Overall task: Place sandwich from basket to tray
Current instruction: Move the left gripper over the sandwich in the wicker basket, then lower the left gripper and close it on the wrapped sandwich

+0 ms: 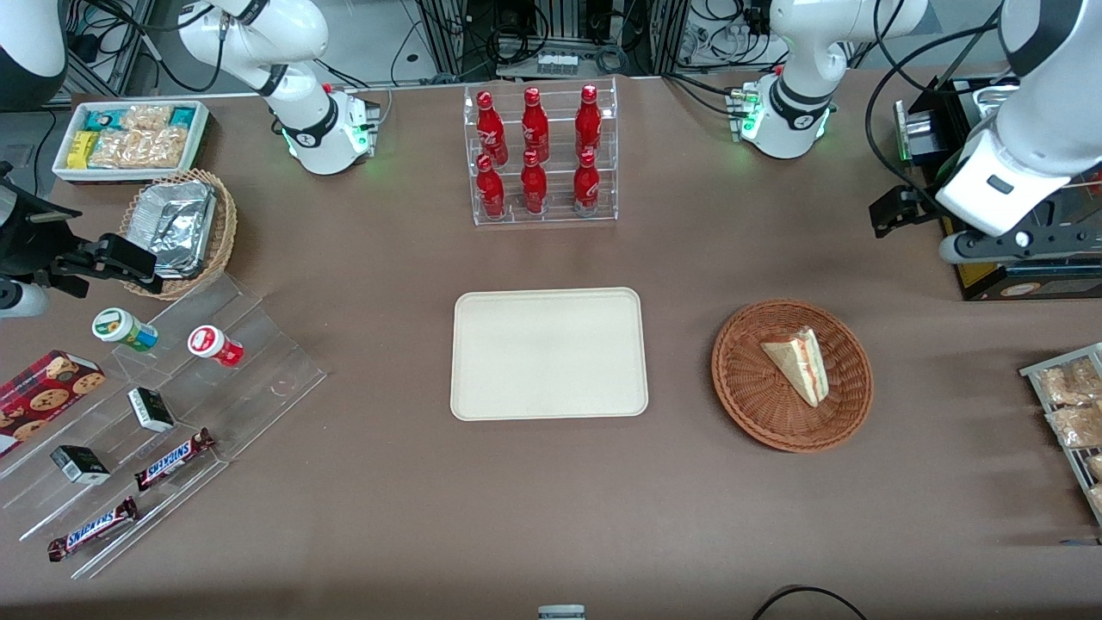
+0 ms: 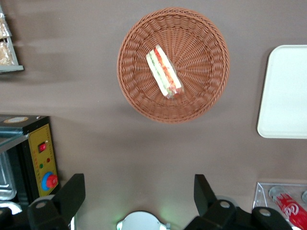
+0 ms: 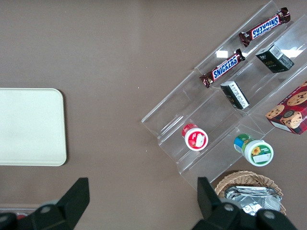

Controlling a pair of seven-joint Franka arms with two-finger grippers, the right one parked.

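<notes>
1 sandwich point(image 1: 798, 364) in basket point(image 1: 749, 400), tray point(image 1: 482, 396) bare; tool point(image 2: 139, 194) wide open, holding nothing, above table.

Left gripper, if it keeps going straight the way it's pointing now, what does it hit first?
Probably bare table. The left gripper, fingers open, points down at the brown surface just short of the basket holding the sandwich; depth is uncertain.

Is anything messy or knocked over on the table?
Nothing stands out. The sandwich lies neatly in the basket, the tray sits flat, and the open gripper hangs above bare table near the basket.
</notes>
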